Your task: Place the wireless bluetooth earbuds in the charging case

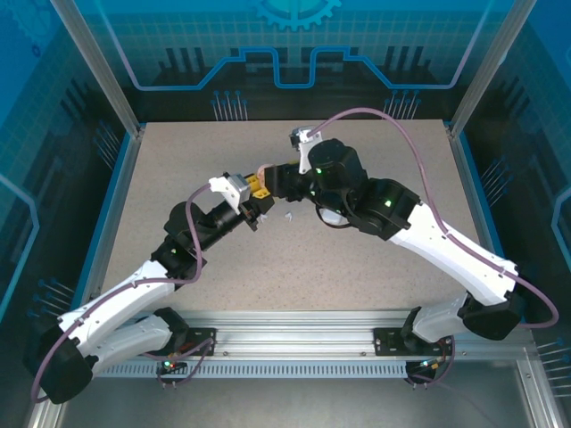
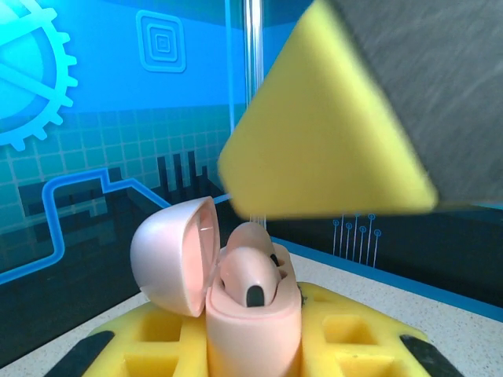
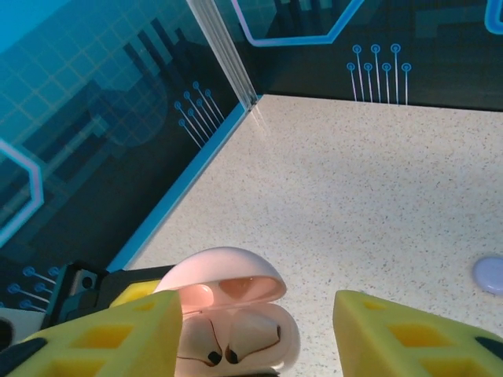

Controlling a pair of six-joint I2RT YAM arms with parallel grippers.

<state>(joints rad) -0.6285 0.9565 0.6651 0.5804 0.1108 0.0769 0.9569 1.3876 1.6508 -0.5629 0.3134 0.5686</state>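
Pink charging case (image 3: pixel 236 334): open, held up over the speckled table (image 3: pixel 354 173).
Lid (image 3: pixel 224 271): swung up and back, with its pale inside showing.
Pink earbuds (image 3: pixel 233 353): two of them sit side by side down in the case, with their dark tips showing.
Left gripper (image 2: pixel 251 345): pressed together on the low part of the case, pinching it.
Left yellow fingers (image 2: pixel 354 338): one on each side of the case, touching it.
Right gripper (image 3: pixel 255 314): spread apart and holding nothing.
Right yellow fingers (image 3: pixel 409 338): one on each side of the open case. There is a clear gap between the case and one finger. The other finger is just beside the case, and I cannot tell if it touches.
Case and right gripper: the case sits between the spread fingers. In the left wrist view, one big yellow finger hangs just above the open case.
Place: in the top view the two grippers meet near the middle of the table, the left one coming from the left and the right one from the right.
Pale purple round thing (image 3: pixel 491 275): lies on the table, well apart from the case.
Tiny white thing (image 1: pixel 287 216): lies on the table just near the grippers, too small to tell what it is.
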